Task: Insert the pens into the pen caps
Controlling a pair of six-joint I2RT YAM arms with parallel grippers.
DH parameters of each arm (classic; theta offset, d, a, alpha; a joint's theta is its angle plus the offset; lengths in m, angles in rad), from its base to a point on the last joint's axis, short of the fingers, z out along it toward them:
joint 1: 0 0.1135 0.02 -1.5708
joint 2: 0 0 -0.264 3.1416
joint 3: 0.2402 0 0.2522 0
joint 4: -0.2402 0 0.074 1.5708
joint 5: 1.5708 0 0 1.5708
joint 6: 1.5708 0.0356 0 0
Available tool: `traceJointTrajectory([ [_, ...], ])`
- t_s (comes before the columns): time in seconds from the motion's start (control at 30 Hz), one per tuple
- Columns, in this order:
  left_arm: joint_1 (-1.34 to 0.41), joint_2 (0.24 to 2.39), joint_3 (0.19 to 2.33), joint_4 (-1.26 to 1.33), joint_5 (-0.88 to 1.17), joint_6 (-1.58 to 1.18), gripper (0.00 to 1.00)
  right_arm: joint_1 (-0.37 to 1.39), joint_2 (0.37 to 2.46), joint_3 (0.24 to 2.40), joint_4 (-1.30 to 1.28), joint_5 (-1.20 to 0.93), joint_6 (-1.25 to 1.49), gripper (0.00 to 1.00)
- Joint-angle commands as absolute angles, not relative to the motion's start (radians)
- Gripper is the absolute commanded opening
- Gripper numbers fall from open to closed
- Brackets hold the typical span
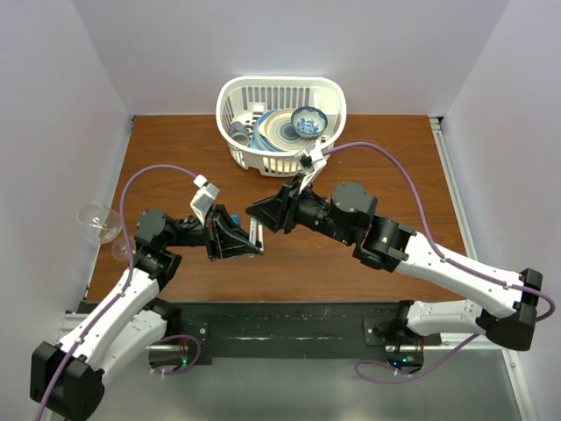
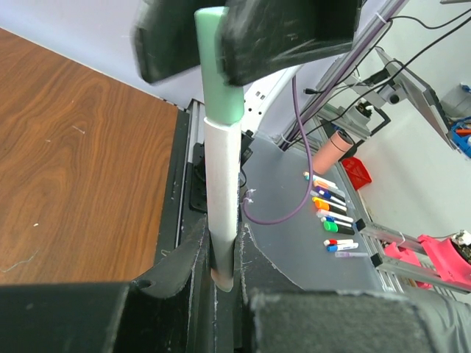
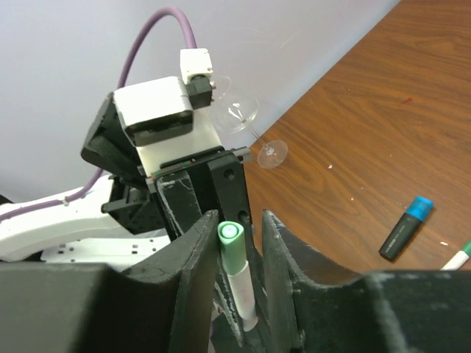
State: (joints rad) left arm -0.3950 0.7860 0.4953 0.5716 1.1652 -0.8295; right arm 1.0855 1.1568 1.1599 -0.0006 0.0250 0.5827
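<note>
My left gripper point(image 2: 222, 246) is shut on the lower end of a white pen point(image 2: 221, 184) and holds it above the table. A green pen cap point(image 2: 221, 66) sits on the pen's far end. My right gripper point(image 3: 239, 228) is open around the capped end. The cap point(image 3: 233, 250) rests against one finger with a gap to the other. In the top view the two grippers meet at mid-table, left point(image 1: 248, 239) and right point(image 1: 263, 216). A second white pen with a green end point(image 3: 456, 259) lies on the table, cut off by the frame edge.
A dark marker with a blue cap point(image 3: 403, 228) lies on the wooden table. A wine glass point(image 1: 98, 219) stands upright at the left edge. A white basket point(image 1: 230, 96) of dishes stands at the back centre.
</note>
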Motion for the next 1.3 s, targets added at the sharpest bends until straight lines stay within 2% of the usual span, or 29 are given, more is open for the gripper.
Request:
traceJointTrajectory([
  [0.0,-0.393,0.787,0.497,0.626,1.181,-0.848,0.0,1.086,1.141,1.147,0.017,0.003,0.577,0.23],
  [0.03,-0.393,0.788,0.497,0.627,1.18,-0.848,0.0,1.086,1.143,1.146,0.018,0.003,0.577,0.19],
  [0.07,-0.393,0.792,0.499,0.627,1.177,-0.848,0.0,1.086,1.143,1.144,0.021,-0.02,0.577,0.08],
  [0.17,-0.393,0.807,0.505,0.629,1.166,-0.851,0.0,1.088,1.141,1.129,0.034,-0.064,0.575,0.0],
  [0.33,-0.393,0.85,0.528,0.728,1.166,-0.92,0.0,1.089,1.132,1.086,0.003,-0.118,0.571,0.0],
  [0.53,-0.393,0.876,0.601,0.641,1.125,-0.835,0.0,1.088,1.129,1.051,-0.11,-0.173,0.532,0.0],
  [0.73,-0.393,0.928,0.61,0.698,1.078,-0.851,0.0,1.088,1.112,0.97,-0.048,-0.29,0.589,0.0],
  [0.97,-0.393,0.973,0.762,0.473,0.988,-0.666,0.0,1.095,1.109,0.916,-0.017,-0.388,0.709,0.0],
  [1.27,-0.393,1.092,0.851,0.552,1.052,-0.716,0.0,1.16,1.118,0.841,-0.069,-0.423,0.721,0.0],
])
